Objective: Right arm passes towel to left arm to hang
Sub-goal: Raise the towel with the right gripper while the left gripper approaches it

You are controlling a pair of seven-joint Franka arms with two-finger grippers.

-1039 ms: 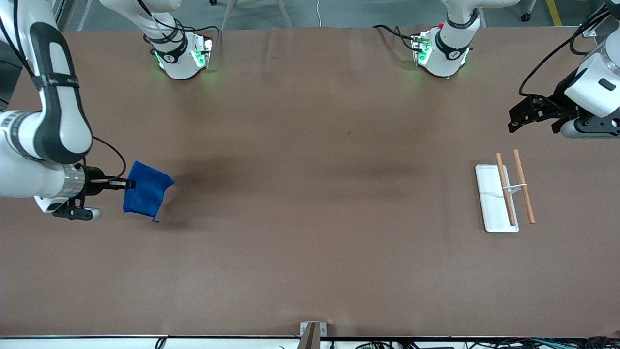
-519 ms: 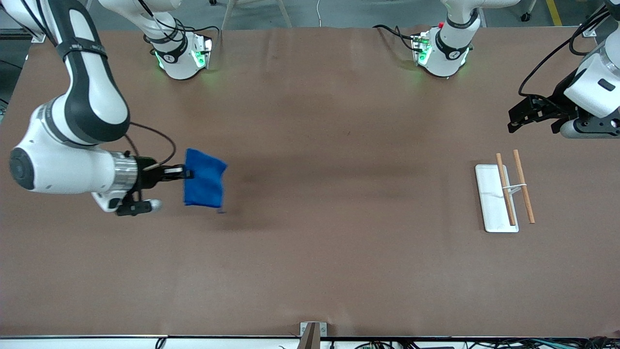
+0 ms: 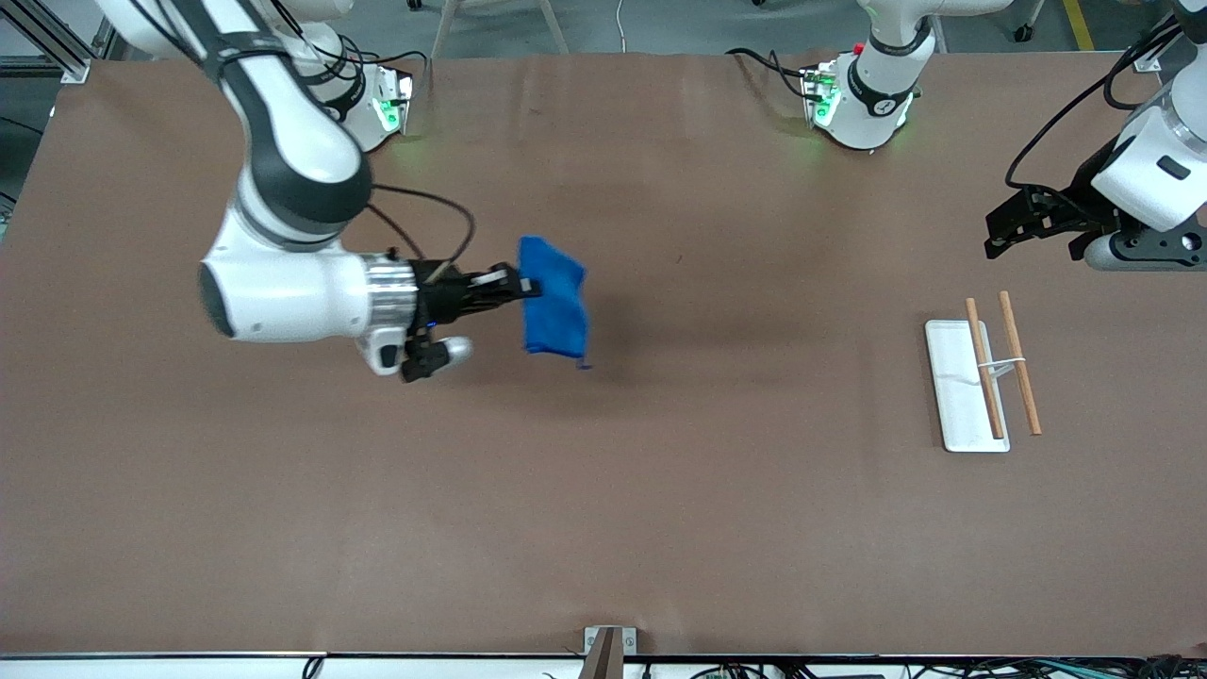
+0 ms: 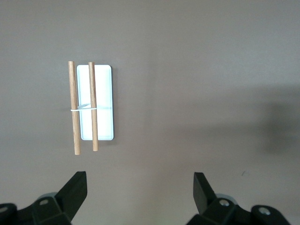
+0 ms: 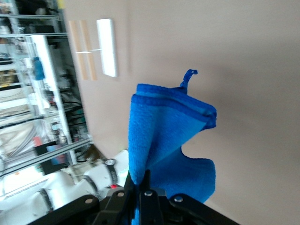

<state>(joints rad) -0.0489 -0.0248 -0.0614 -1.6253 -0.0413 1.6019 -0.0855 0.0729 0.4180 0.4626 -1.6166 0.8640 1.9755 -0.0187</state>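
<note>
The bright blue towel (image 3: 556,297) hangs folded from my right gripper (image 3: 524,283), which is shut on its upper edge and holds it in the air over the middle of the table. In the right wrist view the towel (image 5: 168,136) drapes from the shut gripper (image 5: 143,187), its small loop (image 5: 189,77) sticking out at one corner. My left gripper (image 3: 998,236) is open and empty, up in the air near the left arm's end of the table, over the area by the rack. Its fingertips (image 4: 77,187) stand wide apart.
A white rack with two wooden rods (image 3: 981,372) stands on the brown table toward the left arm's end; it also shows in the left wrist view (image 4: 91,108) and the right wrist view (image 5: 101,47). A bracket (image 3: 608,646) sits at the table's near edge.
My right arm has swung the towel from the right arm's end of the table toward the middle. The left arm has barely moved.
</note>
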